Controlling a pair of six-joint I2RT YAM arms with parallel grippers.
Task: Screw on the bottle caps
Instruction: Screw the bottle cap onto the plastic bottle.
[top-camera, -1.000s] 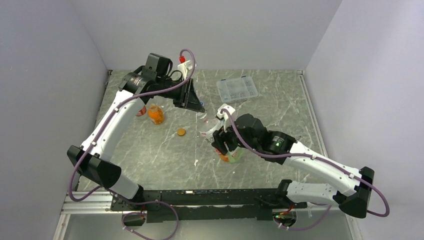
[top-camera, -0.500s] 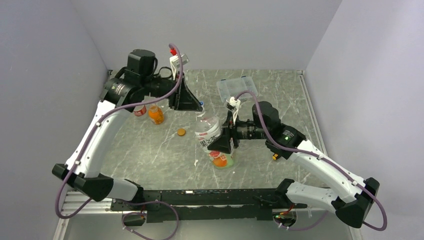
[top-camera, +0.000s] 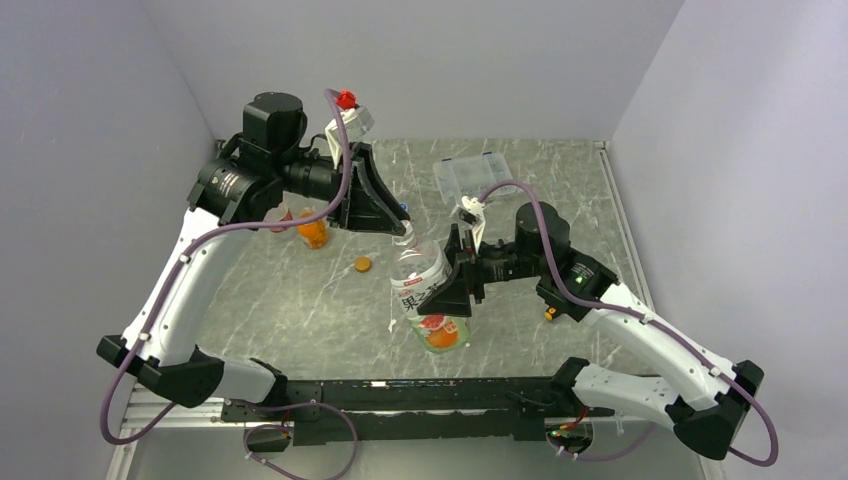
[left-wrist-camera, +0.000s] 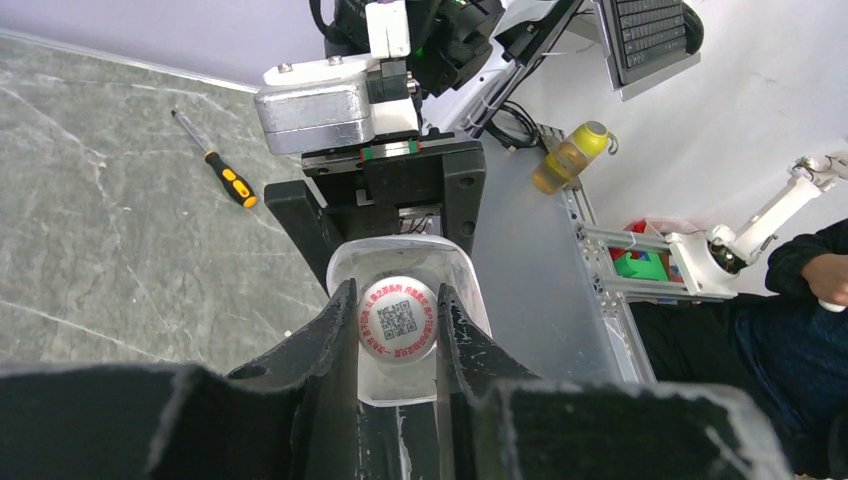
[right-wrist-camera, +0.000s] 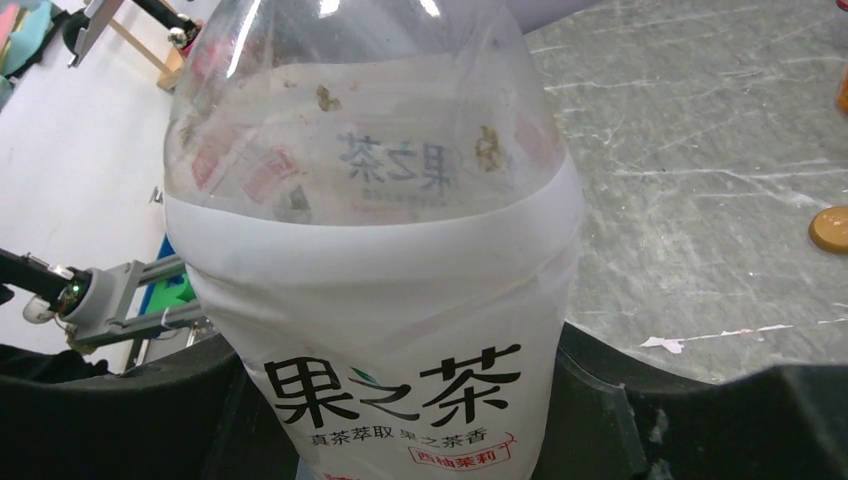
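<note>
My right gripper (top-camera: 445, 297) is shut on the white-labelled bottle (top-camera: 424, 292), holding it off the table and tilted, with its neck up and to the left. In the right wrist view the bottle (right-wrist-camera: 380, 290) fills the frame, with a black finger on each side of it. My left gripper (top-camera: 397, 226) is shut on the whitish cap (left-wrist-camera: 397, 321), right at the bottle's mouth. The clear shoulder (left-wrist-camera: 455, 290) shows just behind the cap. Whether the cap touches the neck is hidden. An orange cap (top-camera: 362, 264) lies on the table. The squat orange bottle (top-camera: 312, 231) stands at the back left.
The flat clear compartment box (top-camera: 474, 178) lies at the back of the table. A screwdriver (left-wrist-camera: 222, 172) with an orange-and-black handle lies near the right arm. The red-labelled bottle (top-camera: 283, 220) is mostly hidden behind the left arm. A blue cap (top-camera: 403, 208) sits by the left gripper.
The right gripper has raised the white-labelled bottle from low over the table and pointed its neck at the left gripper. The left gripper has swung round and brought the cap to the mouth.
</note>
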